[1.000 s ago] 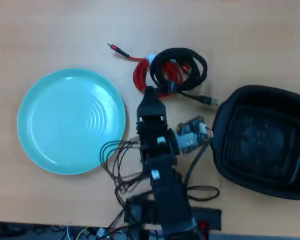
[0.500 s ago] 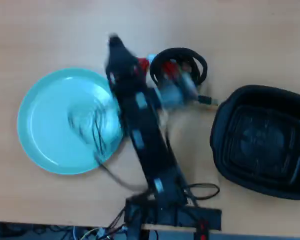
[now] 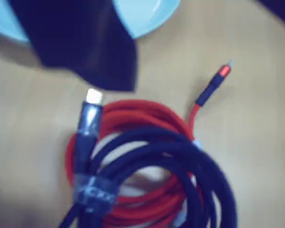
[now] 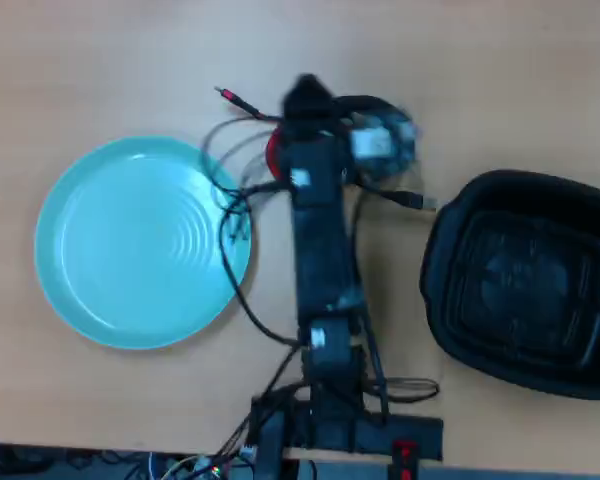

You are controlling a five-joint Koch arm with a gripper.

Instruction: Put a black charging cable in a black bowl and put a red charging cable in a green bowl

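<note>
In the wrist view the black charging cable (image 3: 180,156) lies coiled on top of the red charging cable (image 3: 147,111), its silver-tipped plug (image 3: 93,97) pointing up. One dark jaw of my gripper (image 3: 116,80) hangs just above that plug; the other jaw shows in the top right corner. From overhead, the gripper (image 4: 306,97) is over the cable pile and hides most of it. Only the red cable's plug end (image 4: 236,100) and the black cable's plug (image 4: 414,200) stick out. The green bowl (image 4: 90,250) lies left and the black bowl (image 4: 525,285) right, both holding nothing.
The arm's thin black wires (image 4: 230,225) hang over the green bowl's right rim. The arm's base (image 4: 330,425) and its cabling sit at the near table edge. Bare wooden tabletop (image 4: 500,70) stretches beyond the cables.
The arm has swung right from over the green bowl's rim and now reaches straight out above the cable pile. The cables and both bowls lie where they were.
</note>
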